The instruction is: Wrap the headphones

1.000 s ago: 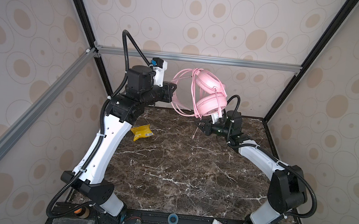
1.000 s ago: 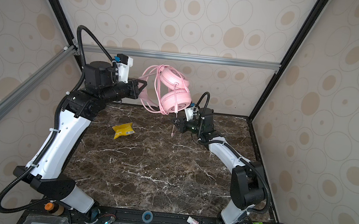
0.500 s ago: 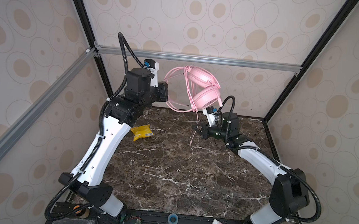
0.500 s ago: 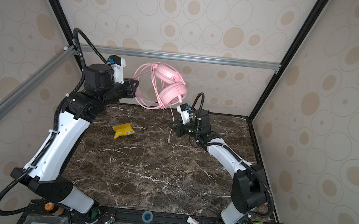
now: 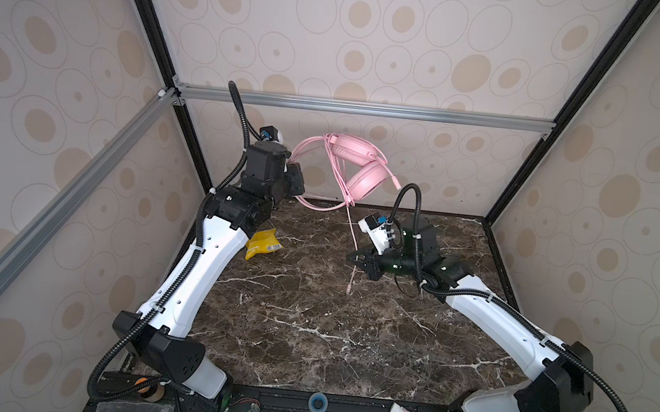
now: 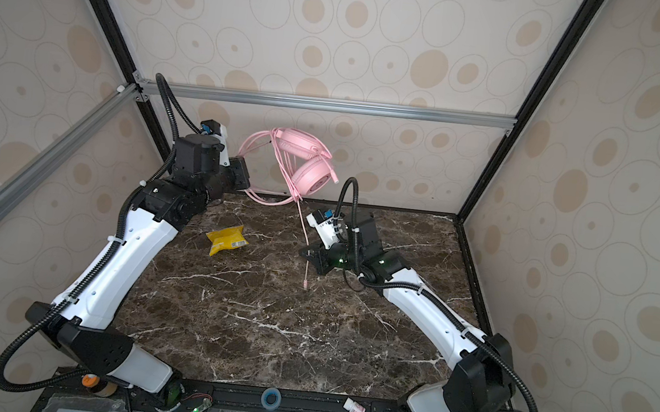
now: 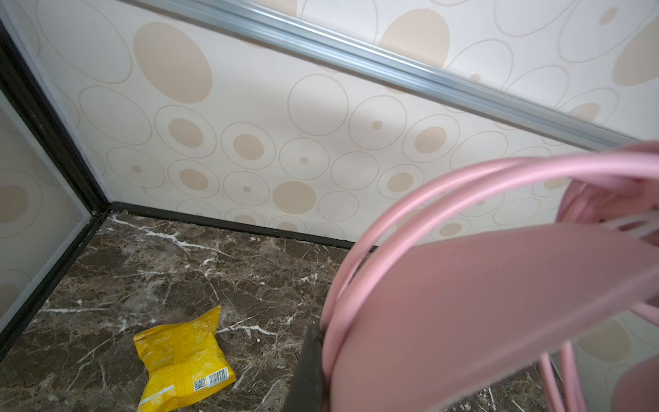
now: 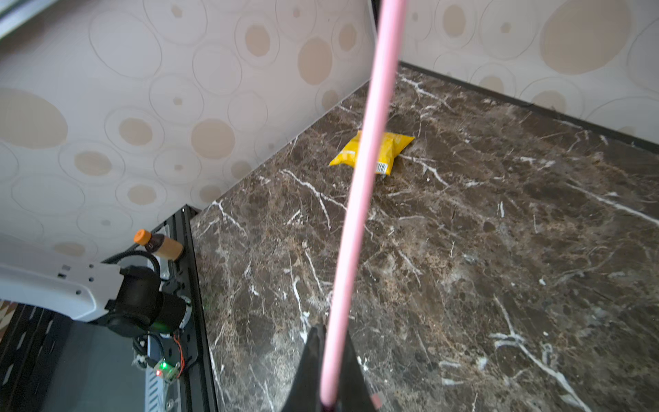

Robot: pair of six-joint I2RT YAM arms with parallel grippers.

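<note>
The pale pink headphones (image 5: pixel 366 179) (image 6: pixel 310 175) hang in the air near the back wall in both top views. My left gripper (image 5: pixel 302 187) (image 6: pixel 245 181) is shut on their headband. In the left wrist view the headband wires (image 7: pixel 410 199) and the broad pink strap (image 7: pixel 481 303) run out beside one dark finger (image 7: pixel 308 371). The thin pink cable (image 5: pixel 353 230) (image 6: pixel 304 229) drops from the earcups. My right gripper (image 5: pixel 352 256) (image 6: pixel 308 253) (image 8: pixel 330 371) is shut on the cable (image 8: pixel 360 196) well above the table. The cable's plug end (image 5: pixel 349 289) dangles below that gripper.
A yellow snack packet (image 5: pixel 262 243) (image 6: pixel 226 239) (image 7: pixel 182 356) (image 8: pixel 388 149) lies on the dark marble table (image 5: pixel 307 330) under the left arm. On the front rail are a small white bottle (image 5: pixel 400 411), a blue ring (image 5: pixel 316 402) and an orange-capped bottle (image 8: pixel 160 244). Patterned walls close three sides.
The left arm carried the headphones a little to the left. My right gripper moved toward the front along the cable and closed on it.
</note>
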